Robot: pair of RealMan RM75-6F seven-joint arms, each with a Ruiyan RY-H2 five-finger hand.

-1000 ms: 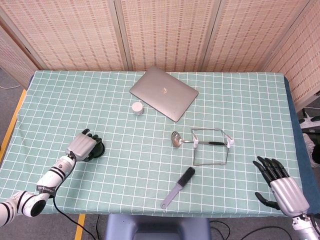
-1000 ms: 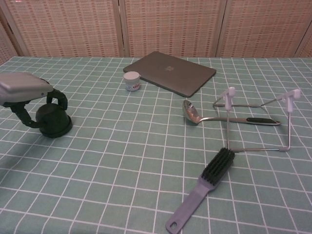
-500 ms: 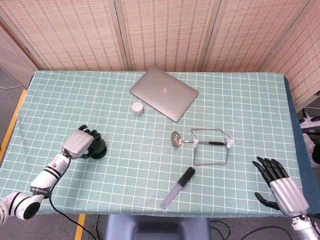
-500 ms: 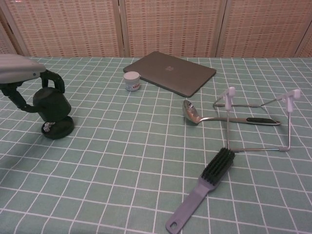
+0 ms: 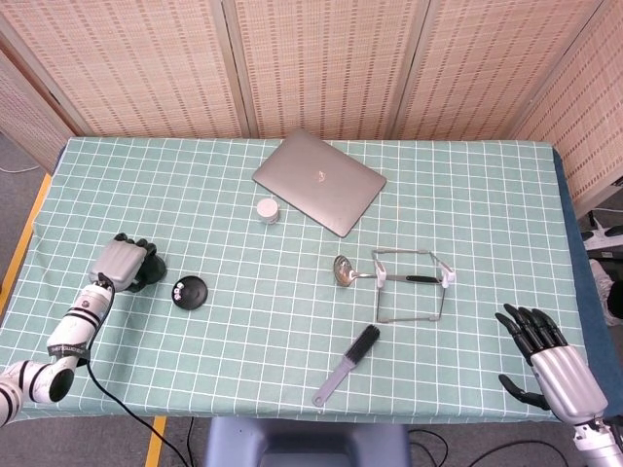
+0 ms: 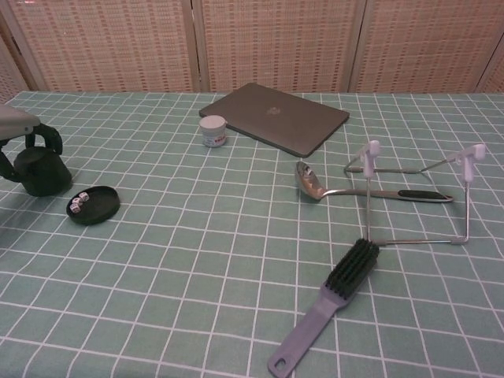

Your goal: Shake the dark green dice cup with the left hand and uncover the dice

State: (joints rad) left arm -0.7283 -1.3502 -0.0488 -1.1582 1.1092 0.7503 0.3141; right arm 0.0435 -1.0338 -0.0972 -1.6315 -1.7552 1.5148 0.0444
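dark green dice cup (image 6: 41, 172): held in the left hand (image 5: 121, 263), fingers wrapped around it, at the far left of the table (image 5: 243, 350); whether it touches the cloth cannot be told. cup base (image 6: 93, 205): round dark tray, flat on the cloth just right of the cup and apart from it, uncovered. dice (image 6: 79, 202): small white pieces lying on the left part of the base. right hand (image 5: 550, 362): at the near right corner of the table, fingers spread, holding nothing. laptop (image 5: 319, 182): grey, closed, at the far centre. small white jar (image 5: 267, 209): just near and left of the laptop. wire stand (image 6: 417, 193): right of centre, with a spoon (image 6: 315, 183) lying through it, bowl to the left. brush (image 6: 331, 311): grey handle, dark bristles, near the front edge.
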